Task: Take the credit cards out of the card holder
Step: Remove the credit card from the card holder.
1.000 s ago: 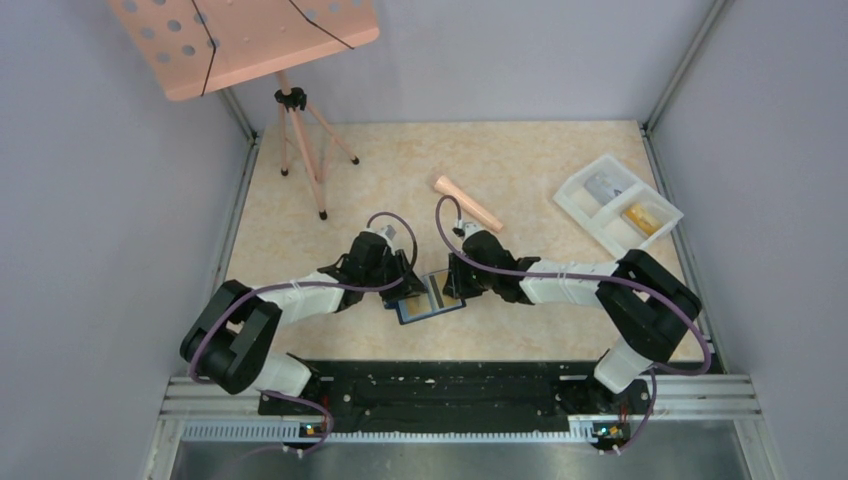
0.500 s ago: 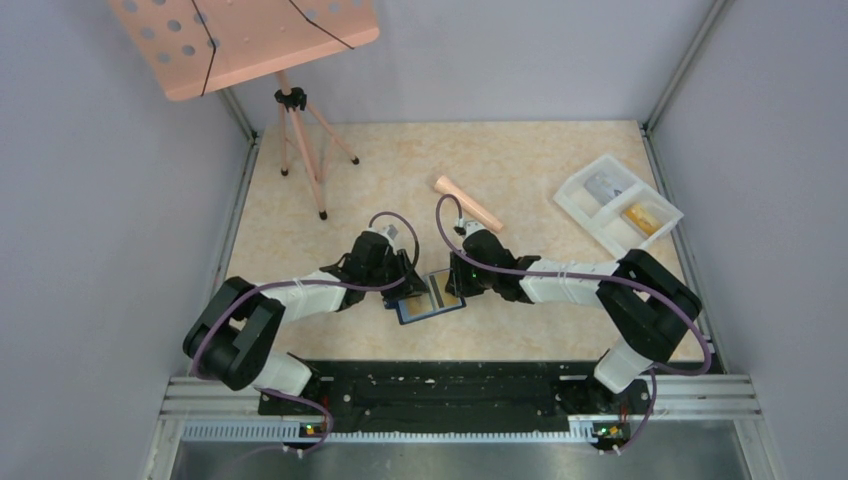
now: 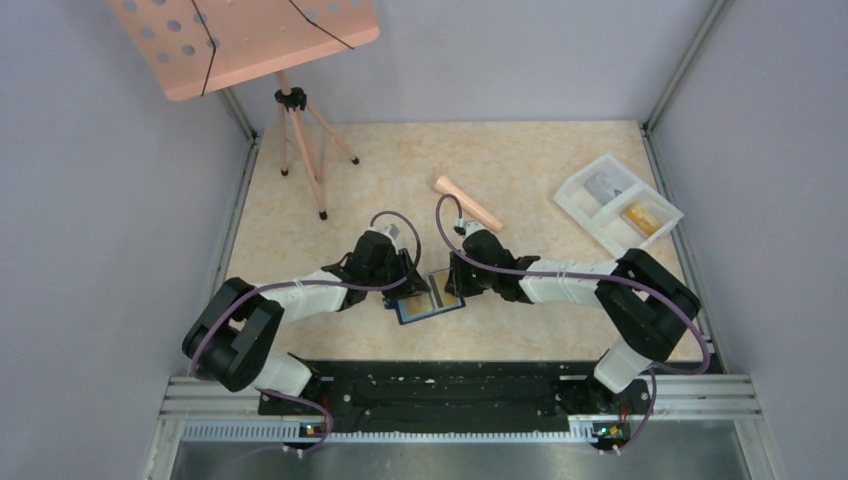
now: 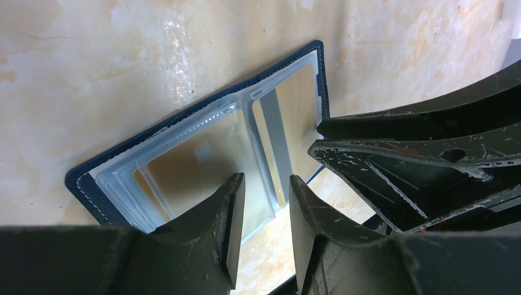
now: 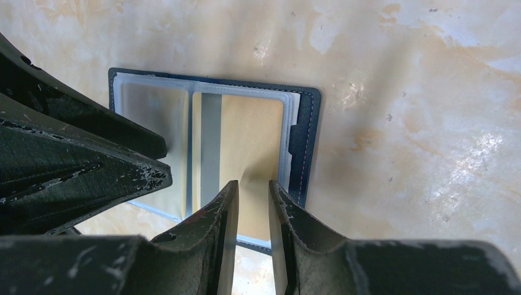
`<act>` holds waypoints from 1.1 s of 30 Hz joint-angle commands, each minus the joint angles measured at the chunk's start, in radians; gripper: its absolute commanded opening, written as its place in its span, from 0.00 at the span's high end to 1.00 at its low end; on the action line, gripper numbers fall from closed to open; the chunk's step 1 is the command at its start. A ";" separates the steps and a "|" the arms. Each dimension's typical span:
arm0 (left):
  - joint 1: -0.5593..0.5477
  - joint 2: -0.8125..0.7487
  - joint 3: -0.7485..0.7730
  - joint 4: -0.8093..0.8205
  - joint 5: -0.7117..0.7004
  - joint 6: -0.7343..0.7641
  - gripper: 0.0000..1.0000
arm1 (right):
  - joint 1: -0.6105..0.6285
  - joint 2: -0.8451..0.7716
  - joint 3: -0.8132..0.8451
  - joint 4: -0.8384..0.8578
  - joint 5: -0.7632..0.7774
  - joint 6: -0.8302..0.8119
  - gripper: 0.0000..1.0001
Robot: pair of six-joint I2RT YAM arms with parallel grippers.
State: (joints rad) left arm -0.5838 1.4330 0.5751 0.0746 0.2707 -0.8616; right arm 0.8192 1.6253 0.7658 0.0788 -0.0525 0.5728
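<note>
Top view: a small dark navy folding card holder [image 3: 430, 298] lies spread flat, pockets up, on the beige marbled table [image 3: 540, 325]. Its long axis runs left to right, with the right end angled slightly away from the arm bases. The left gripper [image 3: 405, 292] stands over the holder's left half and the right gripper [image 3: 452, 286] over its right half. A pale pink rod [image 3: 468, 203] lies beyond the holder, and a white two-compartment plastic tray [image 3: 570, 203] sits well apart to its far right. Compared with a second ago, the holder lies as it did. Both arms have hardly moved.

Left wrist view: the left claw [image 4: 263, 224] is partly spread at the holder's near edge. The clear pocket and bare table show through the gap, with nothing pinched.

Right wrist view: a tan-gold card with a grey stripe [image 5: 246, 135] fills the holder's right-hand pocket. The right claw [image 5: 249, 212] stands narrowly apart on that card, which dimples at its tips. I cannot tell whether it grips anything.
</note>
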 commanded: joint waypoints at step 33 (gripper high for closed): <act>-0.050 -0.023 0.014 0.041 -0.130 -0.048 0.60 | -0.029 0.007 -0.084 0.107 -0.080 0.066 0.83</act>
State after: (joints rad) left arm -0.6285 1.3918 0.5873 0.0578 0.1379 -0.8963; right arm 0.7998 1.6264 0.7013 0.1848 -0.1154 0.6296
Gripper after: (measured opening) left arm 0.397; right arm 0.173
